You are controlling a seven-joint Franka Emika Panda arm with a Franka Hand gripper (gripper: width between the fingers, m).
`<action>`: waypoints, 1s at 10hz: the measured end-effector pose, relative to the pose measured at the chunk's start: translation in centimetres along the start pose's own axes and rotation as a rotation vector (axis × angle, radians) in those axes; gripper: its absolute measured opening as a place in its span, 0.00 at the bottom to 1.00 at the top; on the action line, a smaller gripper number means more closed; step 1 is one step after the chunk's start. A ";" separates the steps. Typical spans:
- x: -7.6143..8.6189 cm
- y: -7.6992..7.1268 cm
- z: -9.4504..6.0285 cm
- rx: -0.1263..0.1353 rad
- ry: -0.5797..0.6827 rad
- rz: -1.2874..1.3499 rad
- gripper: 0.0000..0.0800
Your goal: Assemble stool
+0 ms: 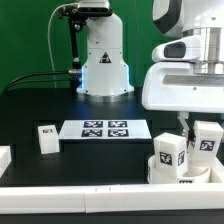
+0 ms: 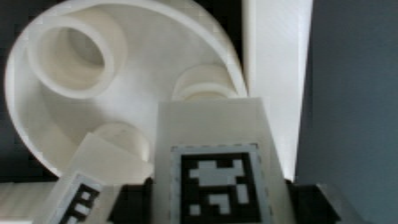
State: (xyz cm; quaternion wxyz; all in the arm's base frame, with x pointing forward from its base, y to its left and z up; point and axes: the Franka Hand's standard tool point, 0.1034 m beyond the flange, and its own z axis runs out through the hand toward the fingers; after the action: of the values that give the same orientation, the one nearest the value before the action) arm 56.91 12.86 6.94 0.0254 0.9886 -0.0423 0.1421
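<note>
the pincer (image 2: 217, 198) is clamped shut on a tagged leg (image 2: 217, 150), holding it upright over the round seat (image 2: 107, 90), just beside a second leg (image 1: 168, 150).

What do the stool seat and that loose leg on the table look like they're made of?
The seat disc looks like white moulded plastic, satin finish: smooth rounded rims, soft highlights. The loose leg looks the same white plastic; its black-and-white tag is probably a printed sticker, too small to confirm.
</note>
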 end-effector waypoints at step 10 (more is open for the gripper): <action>1.7 1.6 -1.2 -0.005 -0.170 0.090 0.81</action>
State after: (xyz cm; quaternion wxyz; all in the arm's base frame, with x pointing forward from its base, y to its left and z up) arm 58.01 11.21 8.67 0.0177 0.9941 -0.0891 0.0587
